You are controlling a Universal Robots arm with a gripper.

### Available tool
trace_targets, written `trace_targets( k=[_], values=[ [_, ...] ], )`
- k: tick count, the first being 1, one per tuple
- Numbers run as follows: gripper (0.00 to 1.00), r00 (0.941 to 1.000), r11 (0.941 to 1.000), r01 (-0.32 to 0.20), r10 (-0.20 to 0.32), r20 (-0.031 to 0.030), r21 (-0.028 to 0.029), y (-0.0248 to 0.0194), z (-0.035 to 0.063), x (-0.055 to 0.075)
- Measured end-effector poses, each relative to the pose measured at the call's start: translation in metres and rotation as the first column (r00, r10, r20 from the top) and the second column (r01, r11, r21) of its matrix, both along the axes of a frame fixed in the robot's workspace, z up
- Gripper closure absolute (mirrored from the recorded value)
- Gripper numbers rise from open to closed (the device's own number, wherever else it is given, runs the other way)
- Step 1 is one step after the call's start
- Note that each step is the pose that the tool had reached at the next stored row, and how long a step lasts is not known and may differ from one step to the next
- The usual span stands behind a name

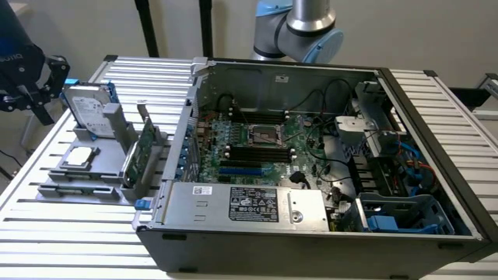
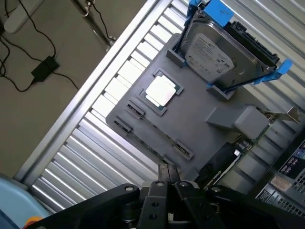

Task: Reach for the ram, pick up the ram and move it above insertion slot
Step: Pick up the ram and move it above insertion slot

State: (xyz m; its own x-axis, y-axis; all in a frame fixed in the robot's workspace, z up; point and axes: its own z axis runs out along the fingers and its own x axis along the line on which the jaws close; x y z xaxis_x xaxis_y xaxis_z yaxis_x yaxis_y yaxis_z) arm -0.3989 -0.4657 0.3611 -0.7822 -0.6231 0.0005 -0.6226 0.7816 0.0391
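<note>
My gripper (image 2: 167, 174) hangs by the tray (image 1: 100, 147), which sits on the worktop (image 1: 70, 233) beside the case (image 1: 311, 248). On it, the drive (image 1: 86, 108) stands behind the chip (image 1: 78, 156), with the card (image 1: 139, 156) along its case-side edge.

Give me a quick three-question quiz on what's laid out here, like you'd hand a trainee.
1. True or false: the hard drive with blue rails stands on edge in the gray tray, outside the computer case.
2. What lies flat on the tray near the hard drive? A) a square processor chip B) a screwdriver C) a fan
3. Fill in: the tray sits to the exterior view's ___ of the case.

Key: 1 true; 2 A; 3 left.
</note>
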Motion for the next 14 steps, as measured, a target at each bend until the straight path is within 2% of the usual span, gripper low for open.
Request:
trace_targets(
  k=[3,7,11,14],
  values=[
    [0.89,0.9985,0.9985,-0.055,0.055,0.0000,0.0000,0.0000,0.0000,0.0000],
    [0.89,0.9919,0.9919,-0.127,0.127,0.0001,0.0000,0.0000,0.0000,0.0000],
    [0.89,0.9802,0.9802,-0.198,0.198,0.0000,0.0000,-0.0001,0.0000,0.0001],
    [0.89,0.9676,0.9676,-0.252,0.252,0.0001,0.0000,0.0000,0.0000,0.0000]
  ],
)
